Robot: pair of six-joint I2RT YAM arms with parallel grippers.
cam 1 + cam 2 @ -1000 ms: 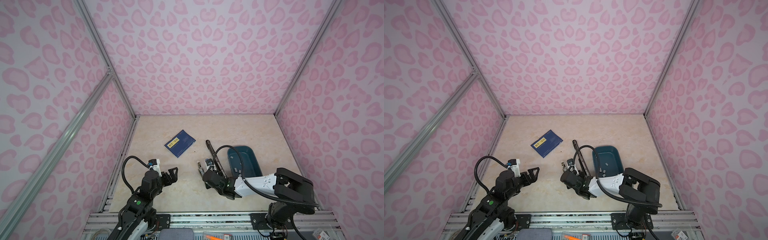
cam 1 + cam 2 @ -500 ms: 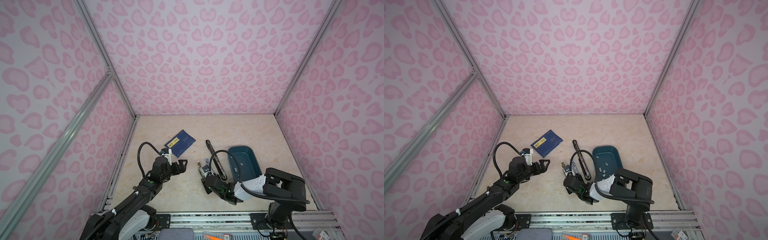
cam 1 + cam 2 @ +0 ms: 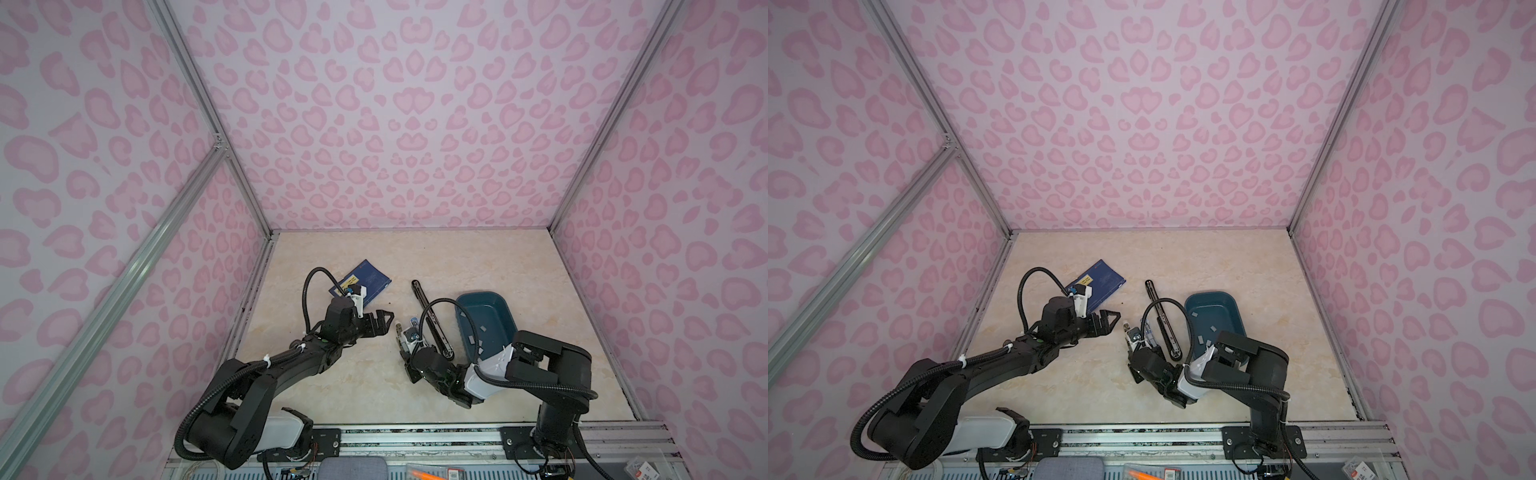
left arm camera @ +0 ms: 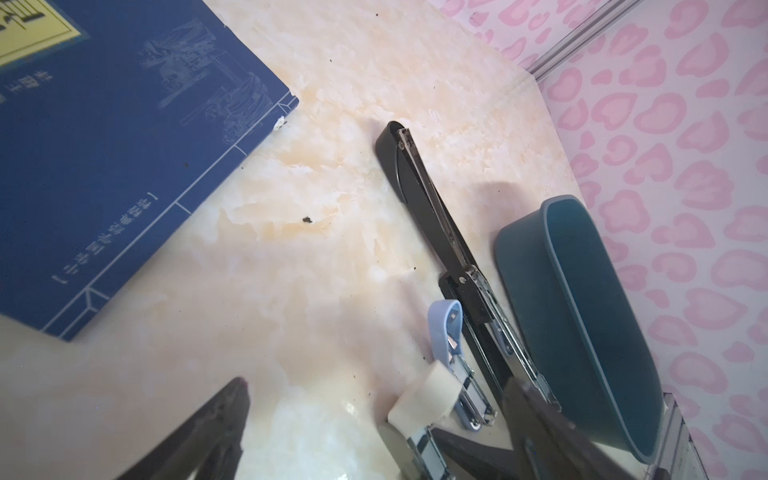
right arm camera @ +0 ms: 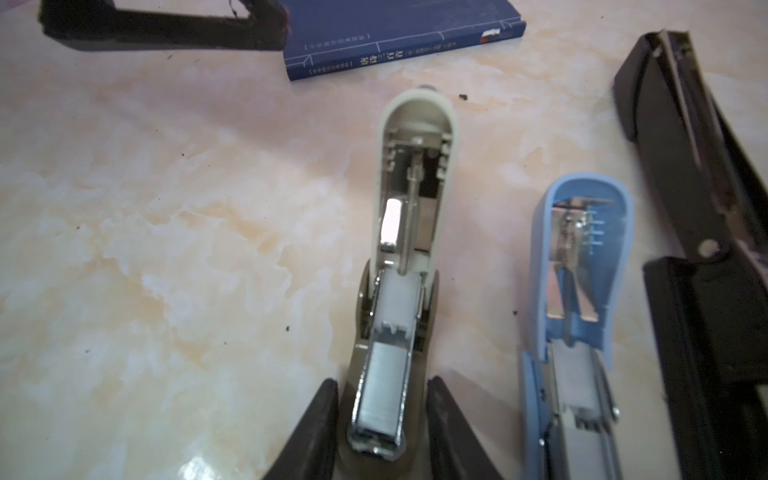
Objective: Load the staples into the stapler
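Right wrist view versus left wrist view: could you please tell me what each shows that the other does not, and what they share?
Only the right wrist view looks down into the open beige stapler, where the staples sit in its channel and the right gripper presses its fingers against the sides. Only the left wrist view shows the teal tray and the pink wall. Both show the blue book, the blue stapler, the black stapler and the marble table.
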